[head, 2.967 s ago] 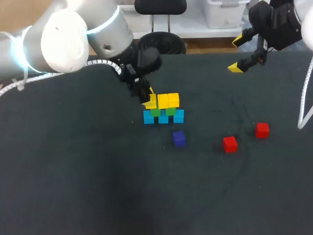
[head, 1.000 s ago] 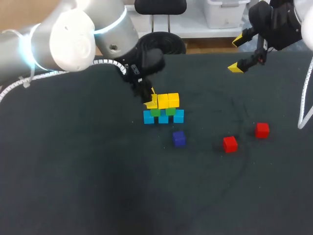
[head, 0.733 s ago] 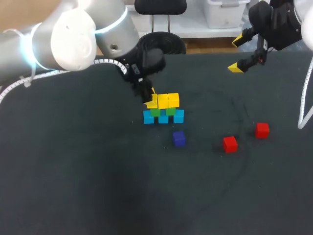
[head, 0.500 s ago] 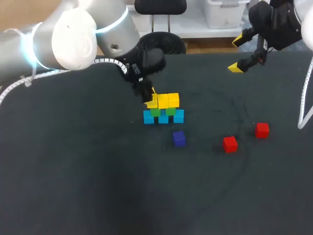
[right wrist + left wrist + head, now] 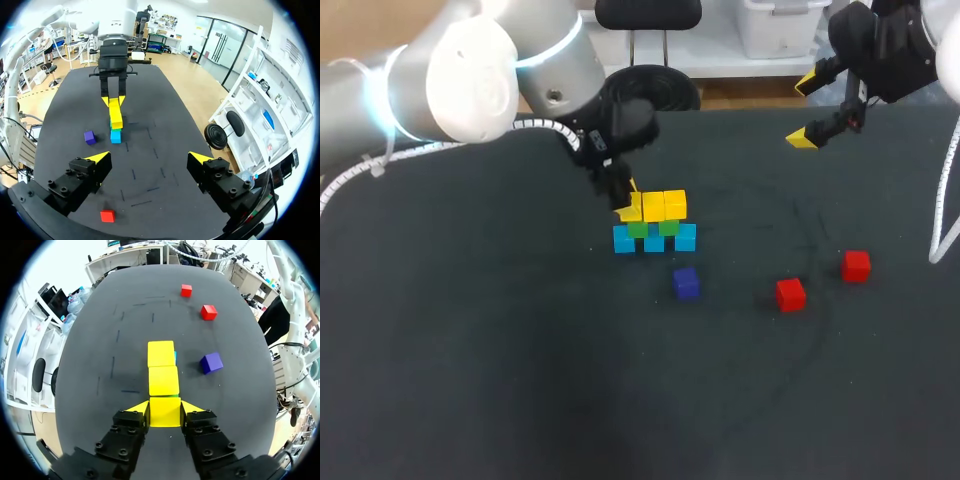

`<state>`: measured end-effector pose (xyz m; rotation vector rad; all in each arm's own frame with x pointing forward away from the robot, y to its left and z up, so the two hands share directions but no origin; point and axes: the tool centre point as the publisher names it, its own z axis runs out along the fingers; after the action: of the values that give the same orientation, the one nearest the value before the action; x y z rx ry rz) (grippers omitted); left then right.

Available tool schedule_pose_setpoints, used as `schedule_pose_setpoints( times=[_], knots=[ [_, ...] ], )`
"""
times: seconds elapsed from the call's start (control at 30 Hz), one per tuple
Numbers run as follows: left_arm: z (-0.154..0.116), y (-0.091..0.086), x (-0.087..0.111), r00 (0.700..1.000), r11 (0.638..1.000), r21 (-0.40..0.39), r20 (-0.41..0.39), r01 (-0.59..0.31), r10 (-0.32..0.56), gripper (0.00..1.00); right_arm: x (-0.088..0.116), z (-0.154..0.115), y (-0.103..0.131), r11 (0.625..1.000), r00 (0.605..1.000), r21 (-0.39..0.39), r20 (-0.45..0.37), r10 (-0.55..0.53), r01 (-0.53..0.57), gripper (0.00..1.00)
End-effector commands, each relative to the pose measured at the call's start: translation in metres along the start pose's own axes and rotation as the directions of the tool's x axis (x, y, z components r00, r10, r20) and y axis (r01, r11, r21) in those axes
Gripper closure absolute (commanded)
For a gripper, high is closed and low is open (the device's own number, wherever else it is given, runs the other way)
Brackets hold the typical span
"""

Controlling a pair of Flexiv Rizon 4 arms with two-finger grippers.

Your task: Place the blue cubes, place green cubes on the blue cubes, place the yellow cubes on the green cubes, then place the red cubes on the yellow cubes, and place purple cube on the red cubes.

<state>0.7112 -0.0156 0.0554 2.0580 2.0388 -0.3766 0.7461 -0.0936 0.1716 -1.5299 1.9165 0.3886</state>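
Left wrist view: left end effector [image 5: 165, 409] pinching third yellow cube [image 5: 164, 416] in place, right end effector [image 5: 150, 158] spread, empty. Red cubes [image 5: 790, 294] and purple cube [image 5: 686, 283] left to stack.

1. The left arm [image 5: 470, 80] is thick, rounded and silver-white, with a glowing blue ring [image 5: 377, 103].
2. A white ribbed cable [image 5: 350, 178] runs near that ring.
3. Both the left gripper [image 5: 166, 409] and right gripper [image 5: 150, 157] are black blocks with round screws [image 5: 119, 452] and yellow wedge tips [image 5: 139, 407].
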Motion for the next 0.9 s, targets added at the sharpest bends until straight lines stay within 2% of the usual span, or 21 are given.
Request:
schedule_pose_setpoints(
  times=[0.03, 0.87, 0.9],
  knots=[
    [0.001, 0.0027, -0.0001, 1.0, 1.0, 0.006, -0.003, 0.0, 0.0, 1.0, 0.0001, 0.001, -0.0012, 1.0, 1.0, -0.003, 0.002, -0.001, 0.001, 0.0],
    [0.0031, 0.0037, -0.0004, 1.0, 1.0, 0.009, -0.004, 0.004, -0.004, 1.0, 0.0001, 0.001, -0.0012, 1.0, 1.0, -0.003, 0.002, -0.001, 0.001, 0.0],
    [0.0032, 0.0038, -0.0004, 1.0, 1.0, 0.009, -0.004, 0.005, -0.005, 0.92, 0.0001, 0.001, -0.0012, 1.0, 1.0, -0.003, 0.002, -0.001, 0.001, 0.0]
  ],
)
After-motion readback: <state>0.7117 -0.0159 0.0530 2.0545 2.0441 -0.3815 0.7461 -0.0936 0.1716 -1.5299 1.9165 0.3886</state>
